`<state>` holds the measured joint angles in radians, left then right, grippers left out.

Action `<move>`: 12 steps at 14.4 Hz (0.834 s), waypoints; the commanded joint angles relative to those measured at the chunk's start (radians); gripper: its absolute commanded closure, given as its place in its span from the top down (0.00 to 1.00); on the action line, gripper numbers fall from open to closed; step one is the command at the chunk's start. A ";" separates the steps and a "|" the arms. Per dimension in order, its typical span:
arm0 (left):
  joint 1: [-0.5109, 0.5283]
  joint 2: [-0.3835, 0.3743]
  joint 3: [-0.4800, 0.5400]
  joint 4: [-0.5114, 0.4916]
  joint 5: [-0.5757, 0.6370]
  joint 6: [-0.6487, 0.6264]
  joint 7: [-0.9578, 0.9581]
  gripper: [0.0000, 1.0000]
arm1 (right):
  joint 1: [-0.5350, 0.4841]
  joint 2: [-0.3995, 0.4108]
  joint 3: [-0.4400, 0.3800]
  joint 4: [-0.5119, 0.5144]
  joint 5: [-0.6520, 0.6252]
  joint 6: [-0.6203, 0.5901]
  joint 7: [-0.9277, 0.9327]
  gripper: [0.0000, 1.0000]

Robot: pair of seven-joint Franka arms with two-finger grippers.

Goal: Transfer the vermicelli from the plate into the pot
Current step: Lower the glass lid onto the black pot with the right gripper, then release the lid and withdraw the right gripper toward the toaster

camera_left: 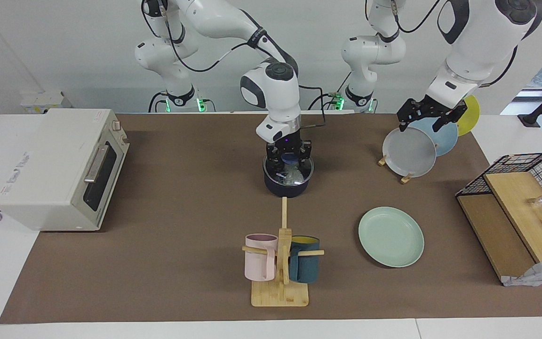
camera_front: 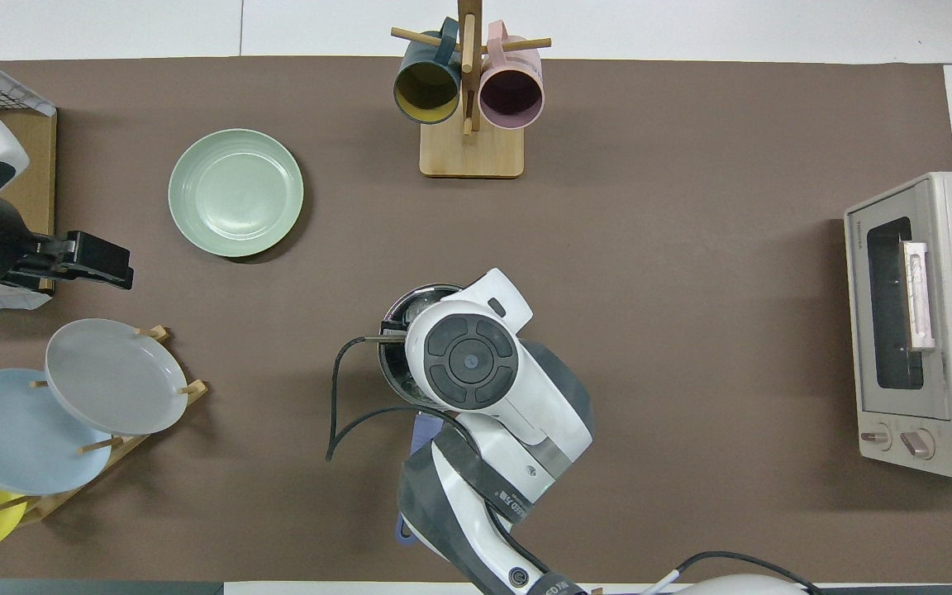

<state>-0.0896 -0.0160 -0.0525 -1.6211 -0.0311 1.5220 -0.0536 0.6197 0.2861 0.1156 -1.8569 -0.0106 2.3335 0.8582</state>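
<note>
The dark navy pot (camera_left: 286,188) stands mid-table, nearer to the robots than the mug tree. My right gripper (camera_left: 290,165) points straight down into it, part open at the vermicelli (camera_left: 293,176), a whitish tangle that hangs down inside the rim. From overhead the right wrist covers the gripper; only part of the pot's rim (camera_front: 408,302) and its blue handle (camera_front: 420,436) show. The mint-green plate (camera_left: 391,237) (camera_front: 235,192) lies bare toward the left arm's end. My left gripper (camera_left: 420,123) (camera_front: 108,266) waits open over the plate rack.
A rack (camera_left: 407,178) holds grey (camera_left: 408,153), light blue and yellow plates. The mug tree (camera_left: 280,263) carries a pink and a teal mug. A toaster oven (camera_left: 59,169) stands at the right arm's end. A wire basket (camera_left: 530,162) and wooden boards stand at the left arm's end.
</note>
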 commanded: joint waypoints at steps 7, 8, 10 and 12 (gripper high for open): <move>0.008 -0.004 0.002 0.007 -0.003 -0.014 0.001 1.00 | -0.023 -0.024 0.006 -0.010 -0.025 -0.014 0.021 1.00; 0.008 -0.004 0.002 0.007 -0.003 -0.014 0.001 1.00 | -0.038 -0.027 0.006 0.008 -0.025 -0.046 0.019 1.00; 0.010 -0.004 0.002 0.007 -0.003 -0.014 0.001 1.00 | -0.070 -0.041 0.006 0.066 -0.025 -0.144 -0.002 1.00; 0.010 -0.004 0.002 0.007 -0.003 -0.014 0.001 1.00 | -0.124 -0.050 0.003 0.137 -0.022 -0.253 -0.083 1.00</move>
<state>-0.0860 -0.0160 -0.0517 -1.6211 -0.0311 1.5220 -0.0536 0.5514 0.2572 0.1114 -1.7840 -0.0157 2.1811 0.8356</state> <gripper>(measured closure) 0.000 0.000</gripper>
